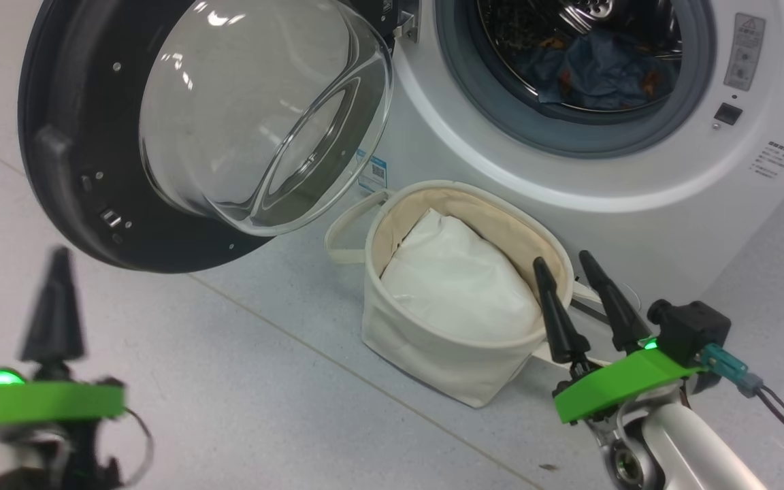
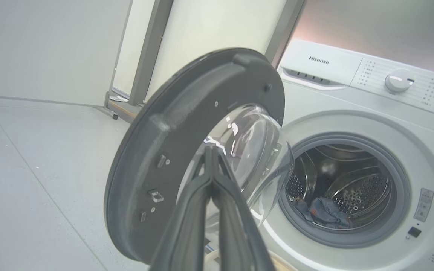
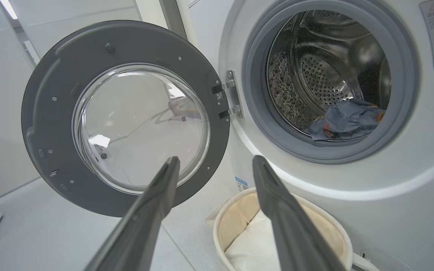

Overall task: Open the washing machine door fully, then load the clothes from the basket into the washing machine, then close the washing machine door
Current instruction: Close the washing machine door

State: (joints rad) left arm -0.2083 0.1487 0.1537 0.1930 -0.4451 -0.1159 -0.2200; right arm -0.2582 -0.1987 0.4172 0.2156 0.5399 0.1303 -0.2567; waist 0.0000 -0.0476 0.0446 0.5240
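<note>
The clothes (image 3: 347, 120), crumpled grey-blue fabric with orange-brown marks, perhaps a print, lie low inside the washing machine (image 3: 390, 195). The black-rimmed, glass-domed washing machine door (image 3: 47, 94) stands swung open. The basket (image 1: 433, 367) sits below, holding white cloth (image 1: 453, 286). The left gripper (image 2: 210, 148) is pinched closed on nothing, and the right gripper (image 3: 216, 162) is spread wide and empty.

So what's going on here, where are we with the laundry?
The washing machine door stands wide open and the clothes lie inside the washing machine. The basket on the floor in front holds a white padded cloth. The left end effector is shut on nothing, facing the door; the right end effector is open and empty by the basket's rim. Closing the door remains.
</note>
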